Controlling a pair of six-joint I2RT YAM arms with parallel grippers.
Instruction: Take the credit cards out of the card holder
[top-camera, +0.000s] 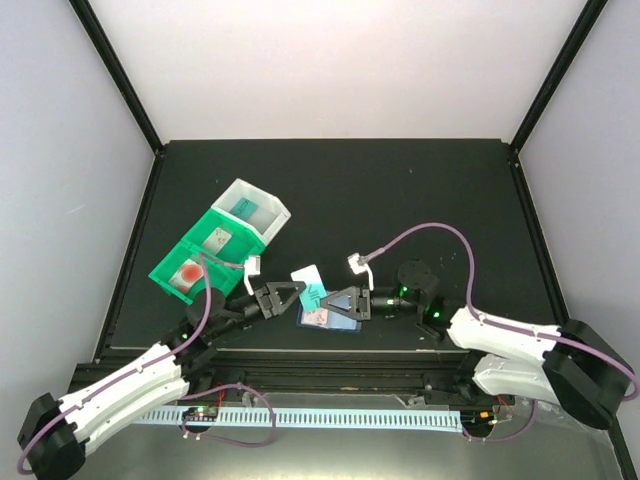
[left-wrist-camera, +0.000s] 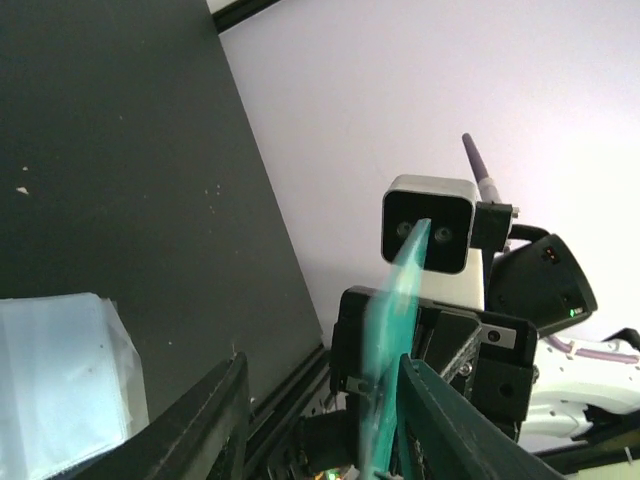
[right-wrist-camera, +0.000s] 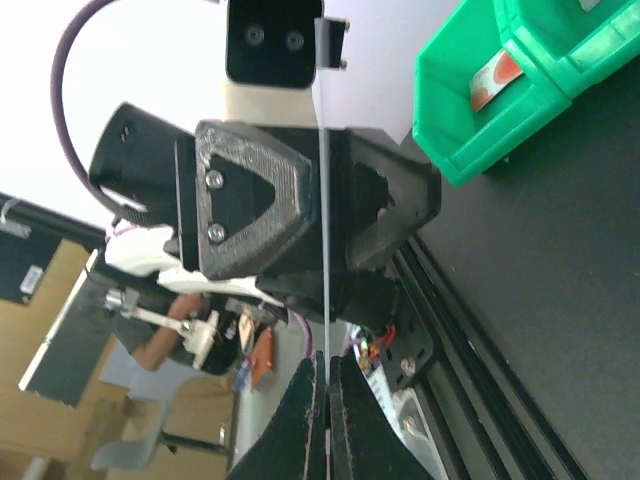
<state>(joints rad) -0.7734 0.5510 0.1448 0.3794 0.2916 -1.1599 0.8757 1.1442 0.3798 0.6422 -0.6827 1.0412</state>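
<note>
Right tool (right-wrist-camera: 325, 368) pinches teal card (left-wrist-camera: 390, 320) flat, pointing toward left tool (top-camera: 298, 291).

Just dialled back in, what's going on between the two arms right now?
It looks like a card being passed between the arms above the near edge of the table. The right pincer is shut on a teal card, seen edge-on between its fingers. The left pincer stands open around the same card without clamping it. The card holder lies open on the table below them.
</note>
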